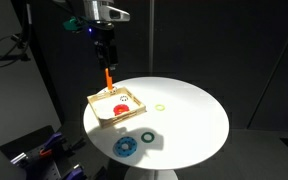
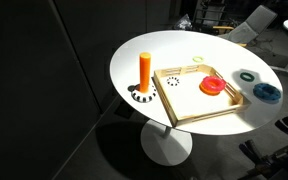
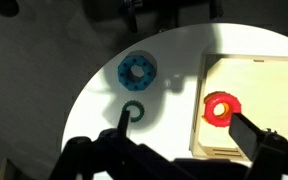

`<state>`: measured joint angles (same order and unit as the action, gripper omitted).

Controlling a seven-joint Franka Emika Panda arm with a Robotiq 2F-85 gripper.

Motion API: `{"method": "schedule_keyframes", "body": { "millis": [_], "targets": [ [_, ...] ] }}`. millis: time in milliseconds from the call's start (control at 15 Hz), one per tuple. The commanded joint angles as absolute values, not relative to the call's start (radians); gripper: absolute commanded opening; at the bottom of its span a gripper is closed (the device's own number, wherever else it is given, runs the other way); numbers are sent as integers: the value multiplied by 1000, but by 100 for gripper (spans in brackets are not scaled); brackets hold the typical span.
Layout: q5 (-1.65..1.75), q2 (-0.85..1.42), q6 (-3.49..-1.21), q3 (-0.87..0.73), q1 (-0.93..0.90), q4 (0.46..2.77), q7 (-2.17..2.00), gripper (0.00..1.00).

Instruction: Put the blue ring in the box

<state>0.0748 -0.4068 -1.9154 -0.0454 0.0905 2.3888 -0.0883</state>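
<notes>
**Dark room, white table: blue ring not yet in the box**

Black walls surround a round white table (image 1: 189,118). In an exterior view the gripper (image 1: 105,55) hangs high over the far left of the table, just above an upright orange peg (image 1: 107,76). I cannot tell how its jaws stand from here. The box (image 1: 102,101) sits left of centre with a red ring (image 1: 121,110) inside it. The blue ring (image 1: 126,147) lies on the bare table at the near edge, outside the box and well below the gripper. A dark green ring (image 1: 144,134) lies just beside it, and a thin yellow ring (image 1: 160,106) lies to the right of the box.

From the opposite side, the box (image 2: 196,115) fills the middle of the table (image 2: 174,48), with the peg (image 2: 145,70) at its left and the red ring (image 2: 213,86) at its right end. The blue ring (image 2: 267,92) rests at the far right on the table, apart from the box wall. The green ring (image 2: 247,76) is next to it. The gripper is out of this view.

In the wrist view the two fingers (image 3: 252,135) stand wide apart at the bottom with nothing between them. The blue ring (image 3: 137,72) lies ahead and to the left, the green ring (image 3: 134,110) nearer, and the box (image 3: 264,75) with the red ring (image 3: 221,108) to the right.

By my reading nothing of the task is done. Reaching the ring, grasping it, carrying it and dropping it in the box all remain.
</notes>
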Motion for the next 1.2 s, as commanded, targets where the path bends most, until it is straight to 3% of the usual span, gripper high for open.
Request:
{"method": "schedule_keyframes", "body": {
  "millis": [0,1133],
  "targets": [
    [81,-417,-2062,-71,118,2479,-109,100],
    [72,-283,-2265,-102,146,2585,-100,100]
  ]
}}
